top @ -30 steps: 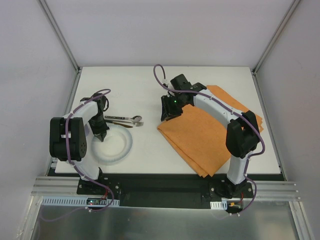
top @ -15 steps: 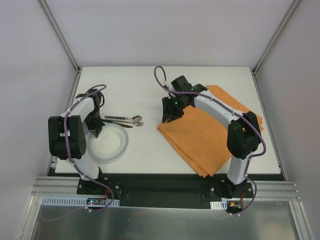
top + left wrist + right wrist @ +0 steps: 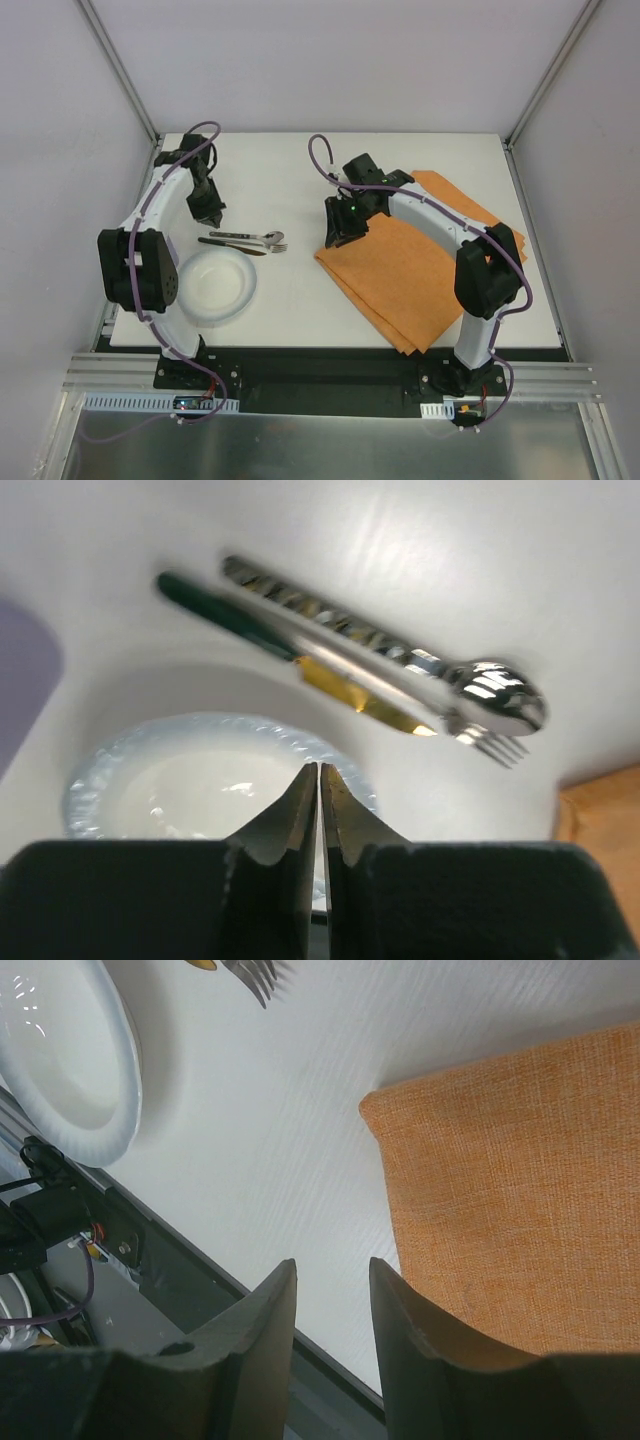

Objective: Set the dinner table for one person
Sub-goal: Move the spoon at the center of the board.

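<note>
Below the left fingers (image 3: 209, 212): the white plate (image 3: 200, 780) and, just beside it, the spoon (image 3: 495, 692), fork (image 3: 490, 742) and green-handled knife (image 3: 215, 608), which lie touching in one bundle.
Left fingers: closed tip to tip, holding nothing, raised off the table.
Right fingers (image 3: 338, 234): partly apart with nothing between them, hovering by the left corner of the orange placemat (image 3: 520, 1180).
Dinner table (image 3: 290, 180): it lies under both sets of fingers, and it is bare white between the cutlery and the placemat.
Step in hand: we judge that the left fingers are about to take one piece of cutlery, meant for a place by the placemat.
Doing it well: we open the left fingers before descending. We aim for the knife's green end, which looks freest of its neighbours. We close across its narrow width and lift straight up.
Risk: the pieces touch, so we may pinch two or drag the others. Thin metal lying flat may also slip out.
</note>
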`<action>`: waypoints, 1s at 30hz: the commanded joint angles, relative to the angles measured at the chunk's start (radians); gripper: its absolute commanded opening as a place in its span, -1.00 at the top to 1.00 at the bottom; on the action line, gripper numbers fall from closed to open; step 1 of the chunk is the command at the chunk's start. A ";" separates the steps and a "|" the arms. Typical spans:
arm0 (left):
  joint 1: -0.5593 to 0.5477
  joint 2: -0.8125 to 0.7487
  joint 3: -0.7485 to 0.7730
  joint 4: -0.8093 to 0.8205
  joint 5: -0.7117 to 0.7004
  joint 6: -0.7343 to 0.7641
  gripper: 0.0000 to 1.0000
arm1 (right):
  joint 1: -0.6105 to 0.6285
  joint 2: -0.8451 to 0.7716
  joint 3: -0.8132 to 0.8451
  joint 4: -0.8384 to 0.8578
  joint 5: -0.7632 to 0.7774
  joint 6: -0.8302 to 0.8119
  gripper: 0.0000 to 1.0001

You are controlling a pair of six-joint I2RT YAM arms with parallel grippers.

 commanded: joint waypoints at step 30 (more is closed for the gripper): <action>-0.101 0.381 0.127 0.014 0.167 -0.029 0.98 | 0.007 -0.059 -0.036 0.009 0.011 0.003 0.25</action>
